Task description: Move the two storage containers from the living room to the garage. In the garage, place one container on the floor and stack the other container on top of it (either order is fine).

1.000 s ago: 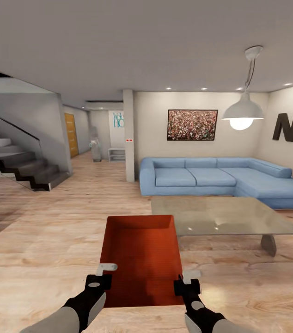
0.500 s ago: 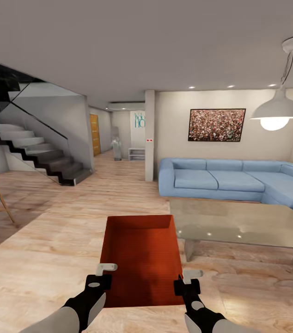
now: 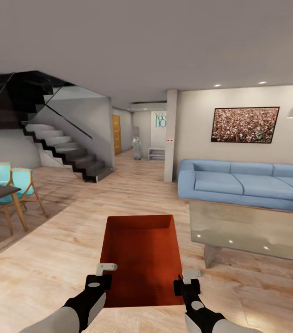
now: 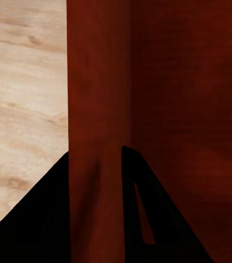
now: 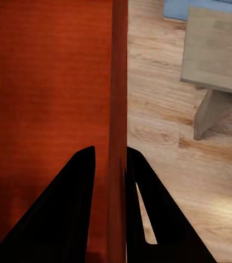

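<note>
Orange-red container [image 3: 142,256] clamped by both pincers, left [image 3: 101,274] and right [image 3: 186,280], in living room; garage and stacking remain.

I've got one storage container [image 3: 142,259] in front of me, an orange-red open-top box with plain flat walls, level and lengthwise away from me, up off the pale wood-plank floor [image 3: 49,259] of the living room. My left gripper [image 3: 101,275] pinches its left wall, my right gripper [image 3: 186,280] its right wall, a finger on each side of the thin wall.
</note>
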Tool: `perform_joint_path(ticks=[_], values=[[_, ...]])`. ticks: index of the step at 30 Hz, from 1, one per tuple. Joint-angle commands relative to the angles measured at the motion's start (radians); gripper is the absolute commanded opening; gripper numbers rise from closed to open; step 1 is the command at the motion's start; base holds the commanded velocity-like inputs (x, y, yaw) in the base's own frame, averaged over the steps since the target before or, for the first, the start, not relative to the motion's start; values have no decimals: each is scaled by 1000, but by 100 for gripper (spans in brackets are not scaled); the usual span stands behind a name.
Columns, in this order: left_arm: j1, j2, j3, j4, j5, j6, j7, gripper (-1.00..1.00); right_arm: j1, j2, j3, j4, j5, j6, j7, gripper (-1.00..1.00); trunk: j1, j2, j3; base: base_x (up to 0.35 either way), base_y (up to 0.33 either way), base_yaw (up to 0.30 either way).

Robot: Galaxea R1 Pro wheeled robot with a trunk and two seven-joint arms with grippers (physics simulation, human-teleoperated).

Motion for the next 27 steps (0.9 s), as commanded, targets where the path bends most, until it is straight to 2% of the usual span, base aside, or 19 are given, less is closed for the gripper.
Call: perform_joint_path(ticks=[1,5,8,27], values=[[-2,-4,30,-9,54,1,1,-100,0,3,10,-1,7,4,8,-100,0,-1,-2,0,0,300],[-2,-4,30,-9,54,1,1,-100,0,3,10,-1,6,4,8,-100,0,-1,-2,18,0,260],[-2,-4,30,-8,54,1,0,-100,0,2,10,-1,6,4,8,-100,0,-1,-2,204,0,42],[-2,-4,30,-8,54,3,-3,-100,0,2,11,-1,9,6,8,-100,0,-1,-2,312,0,3]])
